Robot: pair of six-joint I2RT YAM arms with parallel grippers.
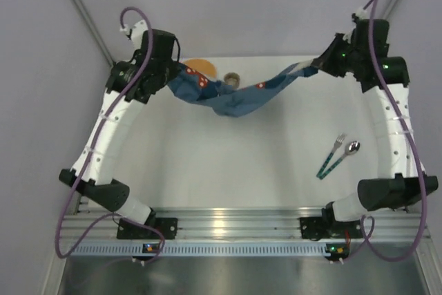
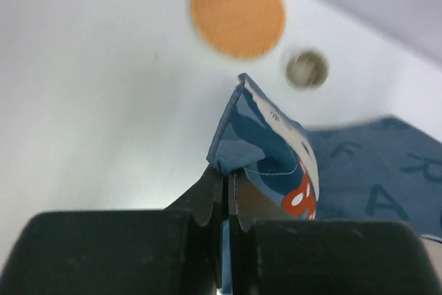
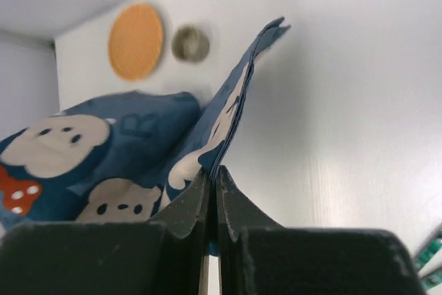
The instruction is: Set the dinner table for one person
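Top external view: the desk (image 1: pixel 207 164), white and matte, lies beneath and between both grippers and carries everything else.
Mat: a blue bear-print cloth mat (image 1: pixel 235 98) sags between the two grippers over the far half of the desk. I cannot tell whether its lowest fold touches the surface.
Left gripper (image 2: pixel 226 181): clamped tight on one corner of the mat.
Right gripper (image 3: pixel 213 177): clamped tight on the opposite corner.
Plate: an orange plate (image 1: pixel 202 67) lies flat just beyond the left gripper, partly behind the mat.
Cup: a small round cup (image 1: pixel 231 79) stands just beside the plate, on the side toward the right gripper.
Cutlery: a fork (image 1: pixel 330 157) and a spoon (image 1: pixel 340 160) lie side by side, well back from the right gripper toward its base.
Progress: early, by my reading. The mat is not yet spread, and the plate, cup and cutlery are unplaced.
Surface: plain and smooth, with an aluminium rail (image 1: pixel 228 229) along the near edge.
Room: bare pale walls close in on three sides.
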